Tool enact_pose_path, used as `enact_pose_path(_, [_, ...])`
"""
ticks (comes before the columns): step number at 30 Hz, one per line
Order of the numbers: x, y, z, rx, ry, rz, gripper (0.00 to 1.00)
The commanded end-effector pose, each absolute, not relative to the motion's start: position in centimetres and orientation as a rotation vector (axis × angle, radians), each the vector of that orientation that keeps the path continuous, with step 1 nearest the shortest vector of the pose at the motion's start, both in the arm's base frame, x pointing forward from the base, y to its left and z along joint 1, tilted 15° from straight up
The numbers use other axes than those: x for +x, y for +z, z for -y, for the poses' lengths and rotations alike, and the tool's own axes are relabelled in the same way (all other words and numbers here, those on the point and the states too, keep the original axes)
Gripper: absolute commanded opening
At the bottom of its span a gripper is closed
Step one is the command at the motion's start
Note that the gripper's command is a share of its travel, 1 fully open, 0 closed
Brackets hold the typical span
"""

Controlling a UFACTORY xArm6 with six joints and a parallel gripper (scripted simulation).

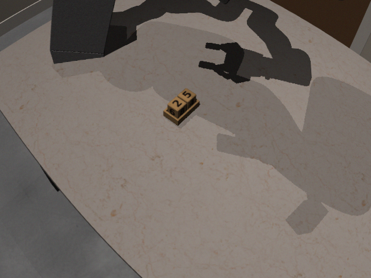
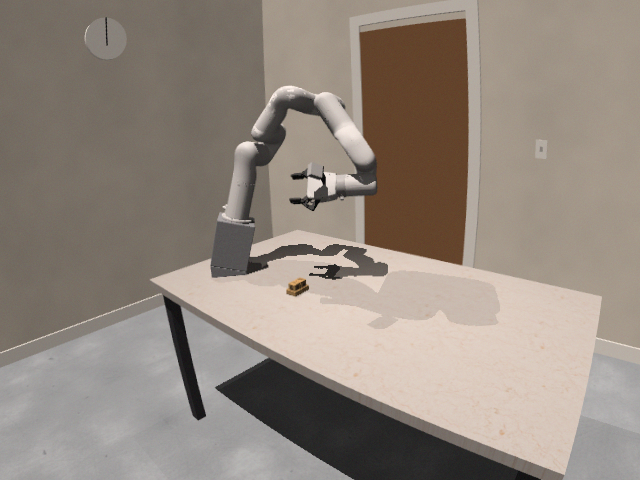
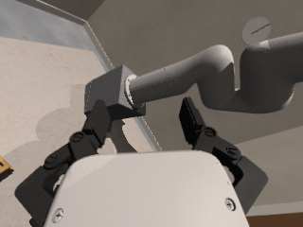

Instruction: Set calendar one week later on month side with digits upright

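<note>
A small wooden tray [image 1: 183, 114] lies flat on the table with two wooden cubes side by side in it. The nearer cube [image 1: 175, 106] shows a 2 on top and a 6 on its side. The farther cube [image 1: 187, 97] shows a 5 on top. The tray also shows in the exterior view [image 2: 297, 286]. The side with the month's name is not readable. My gripper [image 2: 296, 188] hangs high above the table, pointing sideways toward the arm's base, open and empty. In the wrist view the fingers stand wide apart, with only a corner of the tray at the left edge.
The arm's grey base block [image 1: 79, 28] [image 2: 231, 246] stands at the table's back left. The gripper's shadow [image 1: 223, 61] falls on the table behind the tray. A door [image 2: 416, 134] and a wall clock [image 2: 105, 38] are behind.
</note>
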State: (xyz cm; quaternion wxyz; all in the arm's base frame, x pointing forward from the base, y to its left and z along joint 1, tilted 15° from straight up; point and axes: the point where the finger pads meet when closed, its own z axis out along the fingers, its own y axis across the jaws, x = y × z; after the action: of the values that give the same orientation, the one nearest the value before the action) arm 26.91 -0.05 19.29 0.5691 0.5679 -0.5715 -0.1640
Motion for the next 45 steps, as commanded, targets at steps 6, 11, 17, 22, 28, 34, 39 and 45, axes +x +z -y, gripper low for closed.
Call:
enact_pose_path(6, [27.0,19.4,0.0,1.335,-0.384,1.345,1.0])
enact_pose_path(11, [27.0,19.4,0.0,1.335,-0.384,1.345,1.0])
enact_pose_path(17, [27.0,19.4,0.0,1.335,-0.384,1.345,1.0])
enact_pose_path(22, [26.9,18.7,-0.2,1.348,-0.396,1.365,1.0])
enact_pose_path(28, [26.3,14.1,-2.7,1.423,-0.488,1.536,1.0])
enact_pose_path(34, [26.3,11.8,-4.3,1.447,-0.538,1.649,1.0])
enact_pose_path(39, [26.9,8.5,-7.0,1.451,-0.617,1.862,1.0])
enact_pose_path(45, [28.0,6.2,-8.9,1.411,-0.672,2.069,1.0])
